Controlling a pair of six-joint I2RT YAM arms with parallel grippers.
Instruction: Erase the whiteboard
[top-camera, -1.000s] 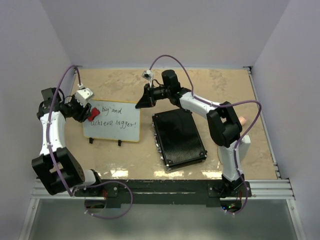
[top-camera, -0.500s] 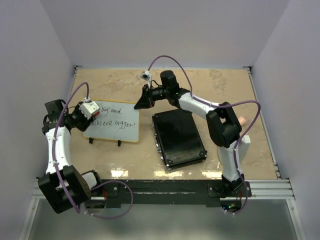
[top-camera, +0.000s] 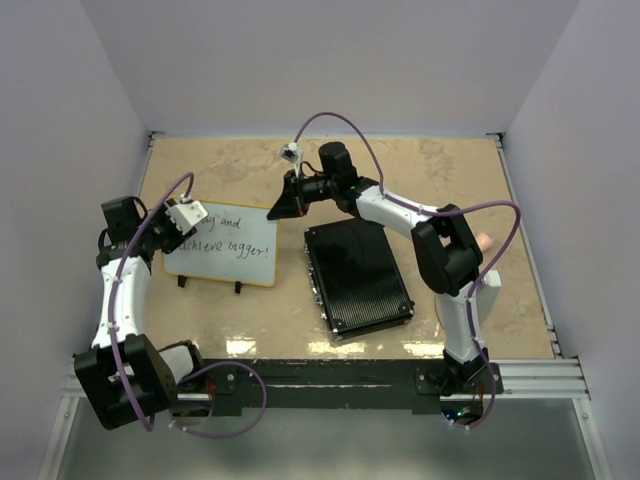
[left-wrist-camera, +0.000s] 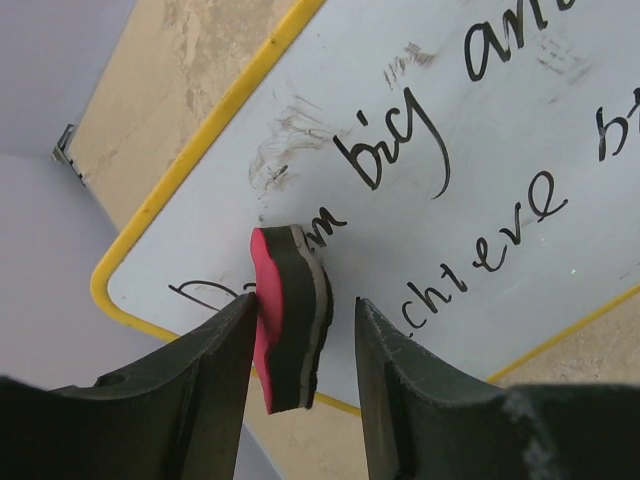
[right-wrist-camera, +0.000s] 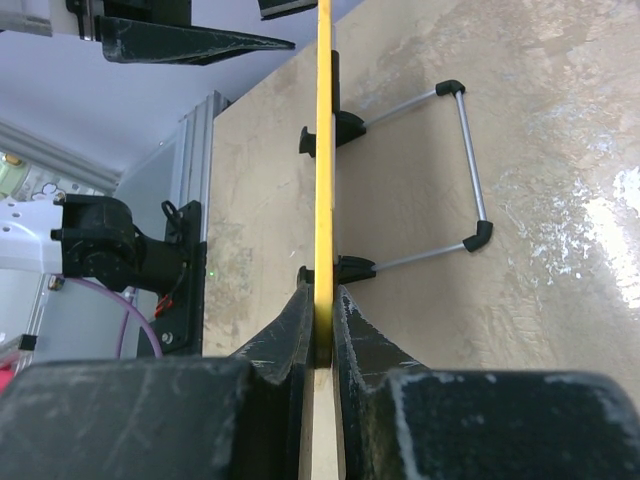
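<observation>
The whiteboard (top-camera: 225, 245) stands tilted on black feet at the left of the table, with black handwriting on it. My left gripper (top-camera: 186, 220) is at its upper left corner, part open around a red-and-black eraser (left-wrist-camera: 290, 315) that presses on the board (left-wrist-camera: 480, 180) over the first word. The eraser lies against the left finger, with a gap to the right one. There are smudges above "big". My right gripper (top-camera: 283, 204) is shut on the board's upper right corner. In the right wrist view its jaws (right-wrist-camera: 320, 300) pinch the yellow frame edge (right-wrist-camera: 323, 150).
A black ribbed case (top-camera: 357, 275) lies right of the board, under the right arm. The board's wire stand (right-wrist-camera: 465, 160) with black tips sticks out behind it. Walls stand on three sides, and the left wall is near the left arm.
My left wrist has moved right and a little up along the board's left end. The red eraser is now hidden under it in the top view. The right arm has barely moved.
</observation>
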